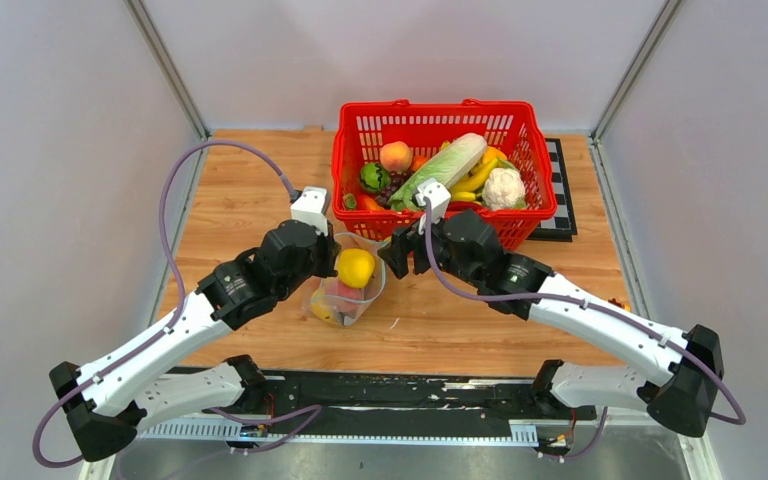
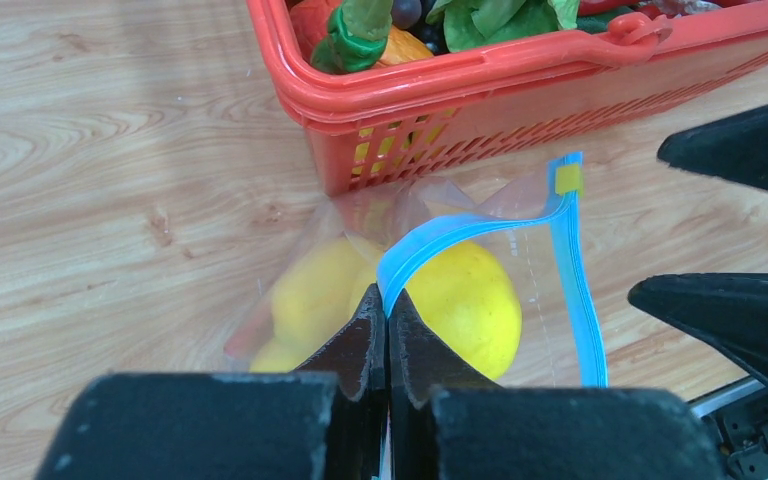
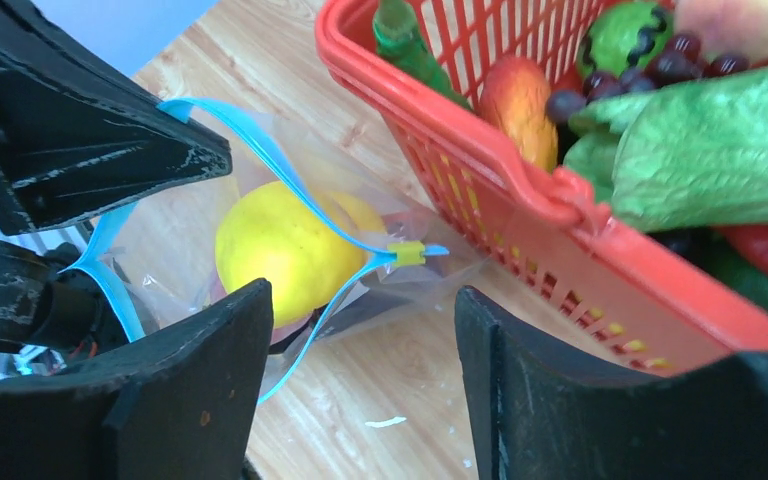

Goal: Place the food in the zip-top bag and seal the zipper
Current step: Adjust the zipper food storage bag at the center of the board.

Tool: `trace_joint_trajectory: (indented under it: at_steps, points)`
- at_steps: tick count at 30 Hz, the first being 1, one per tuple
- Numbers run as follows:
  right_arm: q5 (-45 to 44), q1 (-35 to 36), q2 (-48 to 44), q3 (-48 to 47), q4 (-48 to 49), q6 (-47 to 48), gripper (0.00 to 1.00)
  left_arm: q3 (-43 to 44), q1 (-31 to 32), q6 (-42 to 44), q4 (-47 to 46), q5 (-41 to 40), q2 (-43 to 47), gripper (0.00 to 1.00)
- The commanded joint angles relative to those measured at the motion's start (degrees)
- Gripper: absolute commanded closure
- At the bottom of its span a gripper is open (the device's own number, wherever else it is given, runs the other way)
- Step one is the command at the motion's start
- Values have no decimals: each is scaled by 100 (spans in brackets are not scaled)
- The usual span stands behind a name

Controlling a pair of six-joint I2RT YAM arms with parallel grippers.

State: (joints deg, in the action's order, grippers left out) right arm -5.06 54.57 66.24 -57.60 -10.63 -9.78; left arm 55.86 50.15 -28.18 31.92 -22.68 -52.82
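**Bag gaping in front of the basket, one hand pinching its zipper**

The bag (image 1: 348,300) stands on the desk (image 1: 250,190) just in front of the red basket (image 1: 430,118), between the two hands. Its mouth faces upward and gapes.

The left hand (image 2: 387,305) is clamped on the zipper (image 2: 577,300). Its two fingers are pressed together with the teal strip pinched between the tips, and from there the strip arcs away toward the basket.

The right hand (image 3: 362,300) has its fingers wide apart and holds nothing. It points at the other end of the mouth, where a small yellow slider (image 3: 407,252) sits on the zipper. The slider lies just ahead of the gap between the fingers. I cannot tell whether either finger touches the plastic.

From the right wrist, the two halves of the zipper run well apart, so the mouth is unsealed.

Inside the bag a large yellow fruit (image 1: 355,267) sits high, near the mouth. The left wrist view shows a second yellow one behind it, lower down. The top view shows something pinkish-red beneath them.

In the basket lie the cabbage (image 1: 445,165), the cauliflower (image 1: 503,187), a peach (image 1: 395,156), a banana (image 1: 475,180) and dark grapes (image 3: 682,62).
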Motion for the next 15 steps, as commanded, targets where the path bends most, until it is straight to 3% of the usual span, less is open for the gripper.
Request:
trace_joint_trajectory:
  at_steps: [1, 6, 10, 12, 13, 15]
  points:
    - [80, -8, -17, 269, -7, -1313, 36, 64, 12, -29, -368, -97, 37, 100]
    - [835, -7, 337, 387, 461, -1879, 48, 66, 12, -28, -369, -59, 7, 100]
    - [758, -15, 512, 269, 244, -1828, 75, 48, 12, -72, -287, -91, 45, 100]
    - [913, -17, 426, 292, 355, -1674, 93, 52, 12, -61, -224, -94, 44, 100]
    - [1002, -16, 375, 285, 408, -1550, 99, 56, 12, -50, -188, -129, 37, 100]
    - [1016, -8, 217, 209, 364, -1297, 100, 108, 9, 22, -51, -224, 26, 100]
